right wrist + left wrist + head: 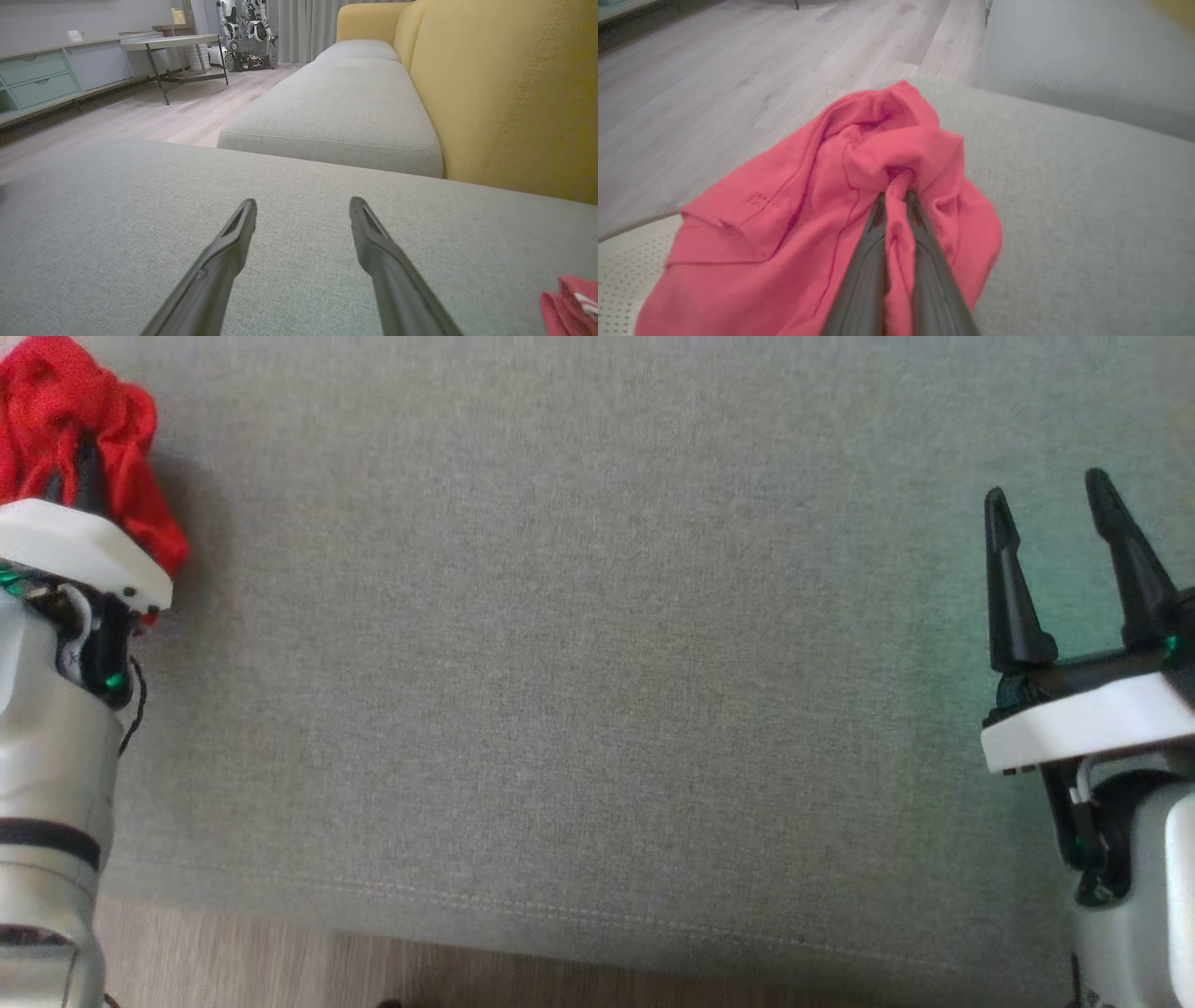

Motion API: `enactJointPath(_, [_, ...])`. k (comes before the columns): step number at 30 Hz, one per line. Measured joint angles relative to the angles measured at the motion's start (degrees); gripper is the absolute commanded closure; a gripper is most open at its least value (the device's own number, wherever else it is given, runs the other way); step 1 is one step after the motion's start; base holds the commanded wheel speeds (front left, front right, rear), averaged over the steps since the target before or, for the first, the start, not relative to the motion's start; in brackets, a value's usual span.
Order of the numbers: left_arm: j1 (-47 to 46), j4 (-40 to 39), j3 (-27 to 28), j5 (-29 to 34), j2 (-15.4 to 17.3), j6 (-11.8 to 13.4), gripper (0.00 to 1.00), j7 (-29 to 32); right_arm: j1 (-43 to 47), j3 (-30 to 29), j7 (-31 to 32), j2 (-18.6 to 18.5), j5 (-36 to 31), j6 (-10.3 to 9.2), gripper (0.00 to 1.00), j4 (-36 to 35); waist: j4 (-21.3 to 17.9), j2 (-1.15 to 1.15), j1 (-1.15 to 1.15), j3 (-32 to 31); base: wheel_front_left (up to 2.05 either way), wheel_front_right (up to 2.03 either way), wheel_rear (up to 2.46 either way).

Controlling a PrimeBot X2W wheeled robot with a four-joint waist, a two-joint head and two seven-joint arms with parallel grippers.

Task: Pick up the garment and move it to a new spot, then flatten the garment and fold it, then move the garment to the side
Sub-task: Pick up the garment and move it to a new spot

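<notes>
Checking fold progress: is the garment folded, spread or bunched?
Bunched: the garment is a crumpled heap on the cushion, a fold pinched in the shut left gripper.

At the lower right, the right gripper (1047, 487) is showing two long black fingers (1013, 597) tapering to points above a white plate (1083, 723). Green lights (1169, 644) are glowing by its pale grey forearm (1139, 896). At the left edge, the left gripper (86, 476) is wearing a white plate (75, 546) over a silver forearm (47, 756) carrying a black band (47, 840) and a thin black cable (138, 705).
</notes>
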Motion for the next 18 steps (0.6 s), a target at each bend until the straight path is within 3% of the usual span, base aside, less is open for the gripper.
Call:
enactJointPath(2, [0.47, -1.07, 0.21, 0.01, 0.18, -0.14, 1.0, -0.09, 0.25, -0.19, -0.52, 0.24, 0.04, 0.0, 0.0, 0.36, -0.06, 0.0, 0.0, -0.82, 0.0, 0.0, 0.0])
enactJointPath(5, [3.47, -8.82, 2.21, 0.51, 0.94, -0.04, 1.0, -0.09, 0.8, -0.43, -1.47, 0.9, 0.53, 0.0, 0.0, 1.65, -0.31, 0.0, 0.0, -3.4, 0.0, 0.0, 0.0])
enactJointPath(7, [8.09, -18.03, 4.64, 2.45, 1.85, 1.46, 1.0, -0.15, 2.14, -0.36, -2.49, 1.42, 1.14, 0.0, 0.0, 2.78, -0.84, 0.0, 0.0, -6.14, 0.0, 0.0, 0.0])
enactJointPath(18, [32.67, -44.64, 5.23, 6.56, 2.12, 7.49, 1.0, 0.69, 6.48, 0.86, -4.99, 2.54, 2.61, 0.0, 0.0, 6.53, -5.45, 0.0, -0.01, -14.94, 0.0, 0.0, 0.0])
